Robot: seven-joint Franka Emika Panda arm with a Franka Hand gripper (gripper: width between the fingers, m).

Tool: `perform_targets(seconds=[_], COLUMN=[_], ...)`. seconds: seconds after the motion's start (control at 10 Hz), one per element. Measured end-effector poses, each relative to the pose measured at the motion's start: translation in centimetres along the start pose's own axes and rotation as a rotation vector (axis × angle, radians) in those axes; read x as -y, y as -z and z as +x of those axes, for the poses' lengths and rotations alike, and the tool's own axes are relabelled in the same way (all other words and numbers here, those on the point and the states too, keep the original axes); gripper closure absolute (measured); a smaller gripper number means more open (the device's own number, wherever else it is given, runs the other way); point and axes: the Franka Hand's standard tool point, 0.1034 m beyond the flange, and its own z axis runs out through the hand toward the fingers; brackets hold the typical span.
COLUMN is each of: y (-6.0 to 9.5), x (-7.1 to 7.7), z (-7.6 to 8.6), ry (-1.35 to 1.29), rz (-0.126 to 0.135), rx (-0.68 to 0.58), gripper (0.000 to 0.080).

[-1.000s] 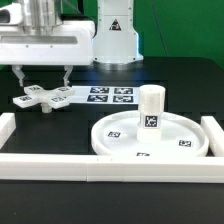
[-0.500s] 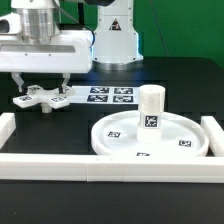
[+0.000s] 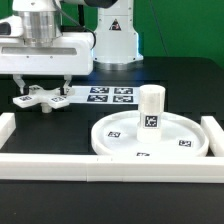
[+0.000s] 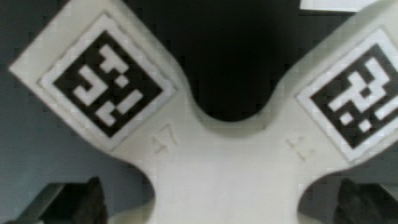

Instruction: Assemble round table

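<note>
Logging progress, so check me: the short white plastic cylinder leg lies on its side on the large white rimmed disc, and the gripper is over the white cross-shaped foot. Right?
Not quite. The exterior view shows the white cylinder leg standing upright on the rimmed disc, not on its side. The gripper is indeed over the cross-shaped foot.

robot lab, black table (image 3: 182, 78), tagged marker board (image 3: 110, 96), white border rails (image 3: 100, 165), green backdrop (image 3: 185, 25)
</note>
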Motion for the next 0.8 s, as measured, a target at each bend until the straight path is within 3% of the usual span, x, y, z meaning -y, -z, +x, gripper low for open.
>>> perform_targets(seconds=[0.8], y=[-1.2], x=[0.1], z=[-0.7], ry=[0.001], rz=[0.003], rx=[0.026], gripper=[0.0151])
